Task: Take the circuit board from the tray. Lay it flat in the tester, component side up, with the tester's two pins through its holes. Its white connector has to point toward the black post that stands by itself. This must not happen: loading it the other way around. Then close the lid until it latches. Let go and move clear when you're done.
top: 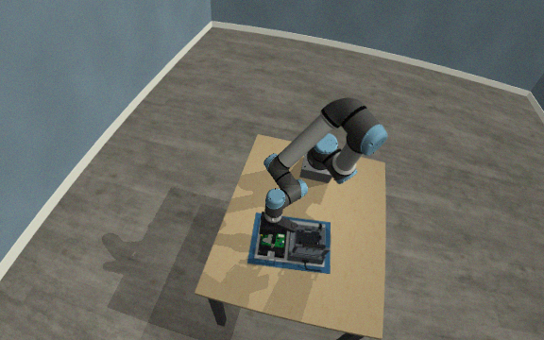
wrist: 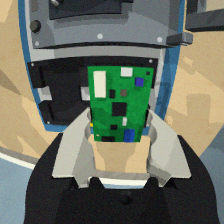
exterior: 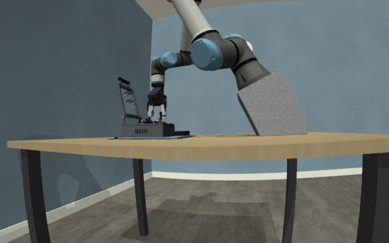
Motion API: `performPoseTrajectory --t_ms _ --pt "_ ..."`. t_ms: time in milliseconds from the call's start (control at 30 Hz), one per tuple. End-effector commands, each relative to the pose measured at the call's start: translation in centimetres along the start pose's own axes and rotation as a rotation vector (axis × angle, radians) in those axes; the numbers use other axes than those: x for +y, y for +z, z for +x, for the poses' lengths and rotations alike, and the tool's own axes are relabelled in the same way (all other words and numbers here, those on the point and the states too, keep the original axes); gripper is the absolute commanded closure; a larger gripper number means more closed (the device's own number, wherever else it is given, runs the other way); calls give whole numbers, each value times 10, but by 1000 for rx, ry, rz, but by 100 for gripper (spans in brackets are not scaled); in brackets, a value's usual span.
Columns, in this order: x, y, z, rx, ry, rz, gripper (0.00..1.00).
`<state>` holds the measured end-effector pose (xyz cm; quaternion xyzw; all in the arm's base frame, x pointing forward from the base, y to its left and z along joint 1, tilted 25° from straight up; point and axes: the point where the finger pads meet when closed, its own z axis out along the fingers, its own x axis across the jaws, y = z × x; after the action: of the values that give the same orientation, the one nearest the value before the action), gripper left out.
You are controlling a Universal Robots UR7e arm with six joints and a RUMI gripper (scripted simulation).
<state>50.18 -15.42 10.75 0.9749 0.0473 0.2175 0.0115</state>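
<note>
1. Nearest you in the wrist view, the gripper (top: 272,240) (exterior: 156,118) (wrist: 118,109) reaches in from 6 o'clock, its jaws clamped on the circuit board's two long edges.
2. The circuit board (top: 280,242) (wrist: 119,92) sits between them, component side toward your wrist camera, above the tray. A long white block (wrist: 100,84) lies at its 11 o'clock corner. Any print on the board is too small for you to read.
3. Behind it you have the black tray (wrist: 70,110), showing mostly from 8 to 11 o'clock of the board.
4. At 12 o'clock, past the tray, you see the grey tester (top: 307,243) (exterior: 147,131) (wrist: 115,39).
5. In the exterior view, its lid (exterior: 123,101) stands open, leaning toward 11 o'clock.
6. Tray and tester share a blue mat (top: 252,259) (exterior: 113,138) on the wooden table (top: 357,236) (exterior: 215,152).
7. Farthest out, blue walls (top: 64,57) (exterior: 333,84) rise; in your top view, one fills 10 o'clock.
</note>
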Motion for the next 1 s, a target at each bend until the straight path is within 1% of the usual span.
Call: performPoseTrajectory --t_ms 0,267,567,967 --pt "0 -16 0 1 0 0 61" --pt "0 -35 0 1 0 0 61" --pt "0 -42 0 1 0 0 61" --pt "0 -42 0 1 0 0 61"
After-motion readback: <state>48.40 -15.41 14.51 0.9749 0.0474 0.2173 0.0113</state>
